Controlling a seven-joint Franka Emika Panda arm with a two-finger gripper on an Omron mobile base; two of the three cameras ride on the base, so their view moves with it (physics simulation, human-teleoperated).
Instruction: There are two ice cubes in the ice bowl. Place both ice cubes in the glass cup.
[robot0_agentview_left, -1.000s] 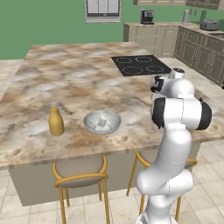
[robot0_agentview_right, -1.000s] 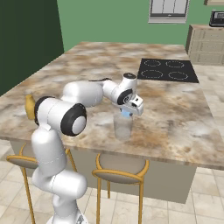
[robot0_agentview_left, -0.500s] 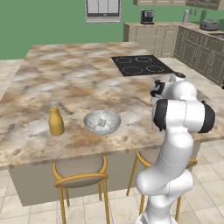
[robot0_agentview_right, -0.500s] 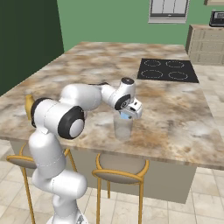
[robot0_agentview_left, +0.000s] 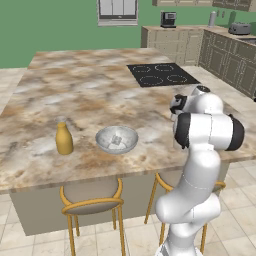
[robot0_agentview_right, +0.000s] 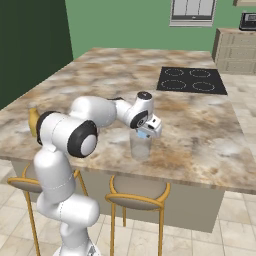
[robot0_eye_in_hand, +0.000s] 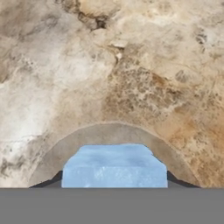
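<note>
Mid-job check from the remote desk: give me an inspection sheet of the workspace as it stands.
Surface: marble island counter, cooktop at its far end.
Job's things: ice bowl on the counter, one ice cube inside; glass cup upright near the front edge; second ice cube in the end effector.
Clutter: yellow bottle beside the bowl.
Grippers: end effector shut on the second ice cube, just above the cup's mouth.
Cables: nothing seen.
Surroundings: two stools under the counter, green walls, cabinets behind.
</note>
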